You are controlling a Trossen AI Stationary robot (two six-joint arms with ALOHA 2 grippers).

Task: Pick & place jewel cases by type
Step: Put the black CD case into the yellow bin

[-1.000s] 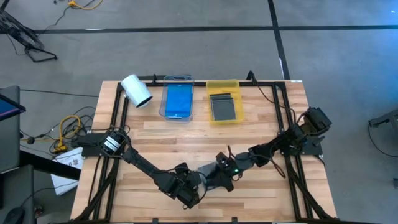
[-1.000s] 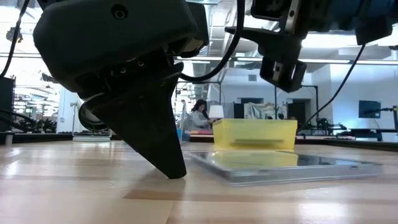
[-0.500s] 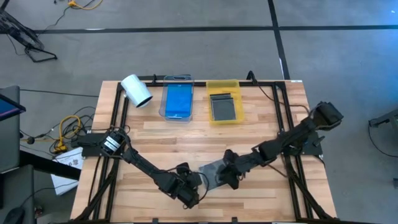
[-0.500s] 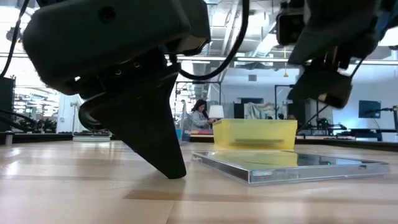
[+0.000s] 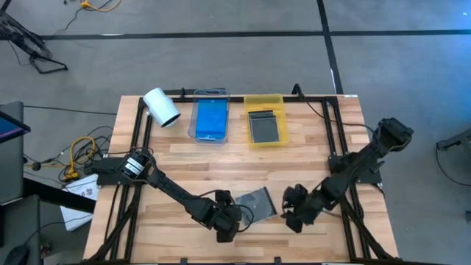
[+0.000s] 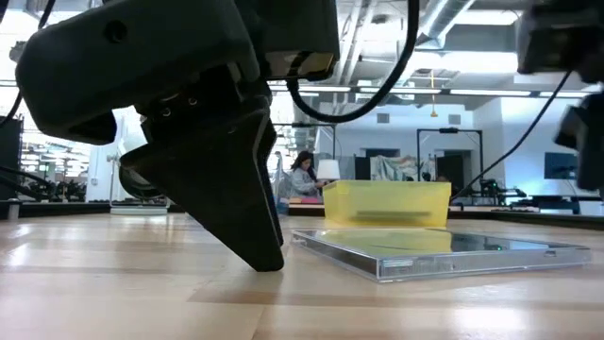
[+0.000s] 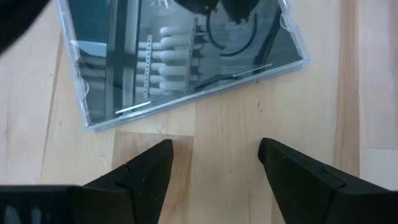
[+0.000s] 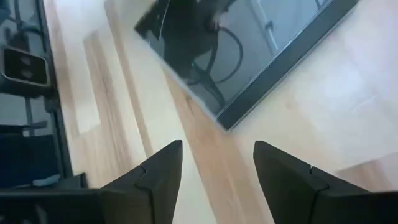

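Observation:
One clear jewel case (image 5: 257, 202) with a dark inside lies flat on the wood near the table's front edge; it also shows in the low view (image 6: 444, 253). My left gripper (image 5: 235, 218) stands just left of it. Its open fingers (image 7: 214, 149) point steeply down, close to the case's near edge (image 7: 143, 112) but apart from it. My right gripper (image 5: 289, 212) hangs open (image 8: 217, 149) to the right of the case, clear of the case's corner (image 8: 227, 118). More jewel cases lie in two trays at the back.
At the back stand a clear tray (image 5: 211, 120) with blue cases, a yellow tray (image 5: 265, 121) with dark cases, and a white roll (image 5: 162, 107) lying on its side. Bare wood lies between the trays and the grippers. Black frame rails (image 5: 346, 177) run along both table sides.
My right gripper has drawn away from above the jewel case toward the table's right edge and tipped more steeply down. The case has turned a little on the table and stays flat. My left gripper has rolled slightly about its own axis, staying beside the case.

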